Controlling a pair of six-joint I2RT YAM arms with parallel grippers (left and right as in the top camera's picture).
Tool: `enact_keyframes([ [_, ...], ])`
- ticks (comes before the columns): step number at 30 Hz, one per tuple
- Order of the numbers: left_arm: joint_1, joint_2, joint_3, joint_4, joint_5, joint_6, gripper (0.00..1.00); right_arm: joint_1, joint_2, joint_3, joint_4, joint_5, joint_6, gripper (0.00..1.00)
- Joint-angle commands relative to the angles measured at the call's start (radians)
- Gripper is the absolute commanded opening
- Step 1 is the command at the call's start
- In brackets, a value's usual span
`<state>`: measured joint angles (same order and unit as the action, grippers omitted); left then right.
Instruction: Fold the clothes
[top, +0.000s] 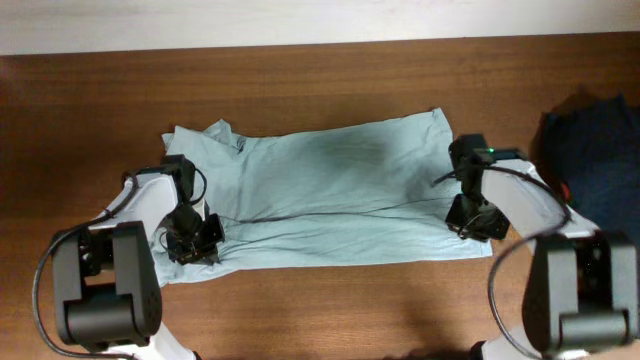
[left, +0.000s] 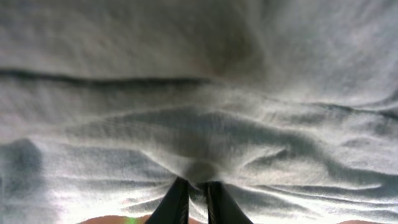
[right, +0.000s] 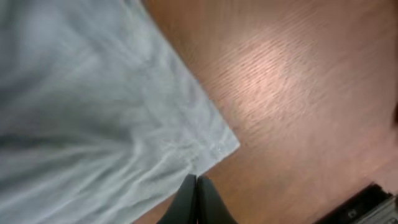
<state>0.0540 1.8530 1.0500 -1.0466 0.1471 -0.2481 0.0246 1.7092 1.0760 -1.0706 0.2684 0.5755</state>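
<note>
The pale grey-blue T-shirt (top: 340, 190) lies spread widthwise on the wooden table (top: 300, 80), with a crease line running along its lower half. My left gripper (top: 193, 243) is at the shirt's lower left edge. In the left wrist view its jaws (left: 198, 182) are shut on a puckered bunch of the T-shirt (left: 199, 93). My right gripper (top: 473, 222) is at the shirt's right edge. In the right wrist view its jaws (right: 194, 179) are pressed together at the hem of the T-shirt (right: 93, 93), just below a corner, with wrinkles running toward the tips.
A dark navy garment (top: 595, 150) with a small red patch lies at the table's right edge, close to the right arm. Bare wood (right: 298, 93) lies to the right of the shirt's corner. Both arm bases stand at the front edge.
</note>
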Motion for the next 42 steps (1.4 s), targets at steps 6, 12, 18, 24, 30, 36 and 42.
enact_keyframes([
  [6,0.002,-0.246,0.142,0.064,-0.014,0.068,0.5,-0.005,-0.243,0.107,0.193,-0.41,-0.365,0.24],
  [12,0.002,-0.245,0.171,0.41,-0.012,0.126,0.57,-0.007,-0.173,0.227,0.305,-0.445,-0.374,0.24],
  [18,0.002,-0.113,0.171,0.604,-0.008,0.149,0.48,-0.007,0.039,0.244,0.476,-0.493,-0.373,0.24],
  [24,0.002,0.035,0.171,0.666,-0.008,0.149,0.39,-0.007,0.252,0.245,0.628,-0.497,-0.323,0.18],
  [30,0.001,0.111,0.171,0.665,-0.009,0.149,0.34,-0.012,0.362,0.245,0.671,-0.433,-0.277,0.15],
  [36,0.002,0.145,0.171,0.663,-0.089,0.149,0.35,-0.054,0.379,0.245,0.586,-0.224,-0.21,0.12],
  [42,0.013,0.162,0.171,0.667,-0.103,0.149,0.35,-0.128,0.379,0.245,0.528,-0.186,-0.2,0.07],
])
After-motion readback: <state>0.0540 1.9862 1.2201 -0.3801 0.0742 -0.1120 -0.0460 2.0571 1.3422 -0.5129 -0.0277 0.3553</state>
